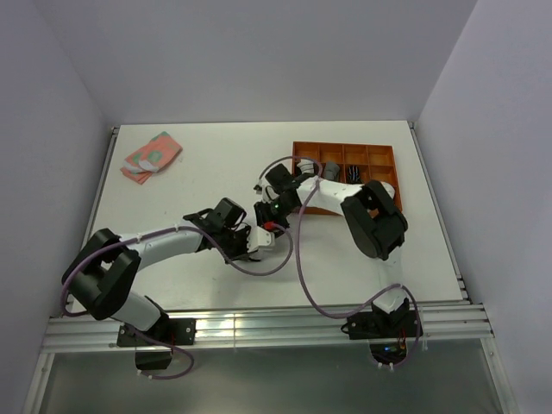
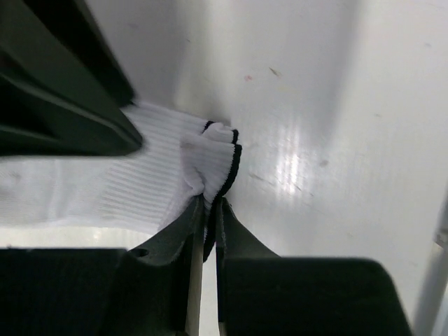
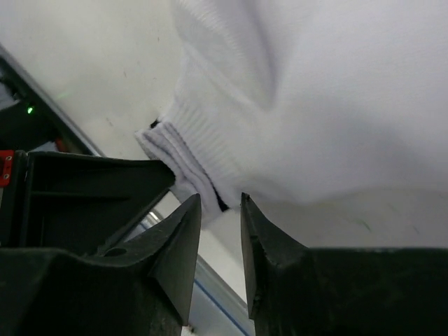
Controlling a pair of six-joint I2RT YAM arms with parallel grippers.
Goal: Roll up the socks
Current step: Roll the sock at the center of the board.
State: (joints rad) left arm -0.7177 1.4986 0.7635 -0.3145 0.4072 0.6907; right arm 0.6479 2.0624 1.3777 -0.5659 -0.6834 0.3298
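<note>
From above, your left gripper and right gripper meet tip to tip in the middle. The pink sock lies well apart, at the far left.

In the left wrist view, the left gripper is clamped on the black-banded cuff of the white sock, whose length runs leftward from the pinch.

In the right wrist view, the right gripper is narrowly parted at the sock's ribbed edge. You cannot tell from here whether fabric sits between its tips.
</note>
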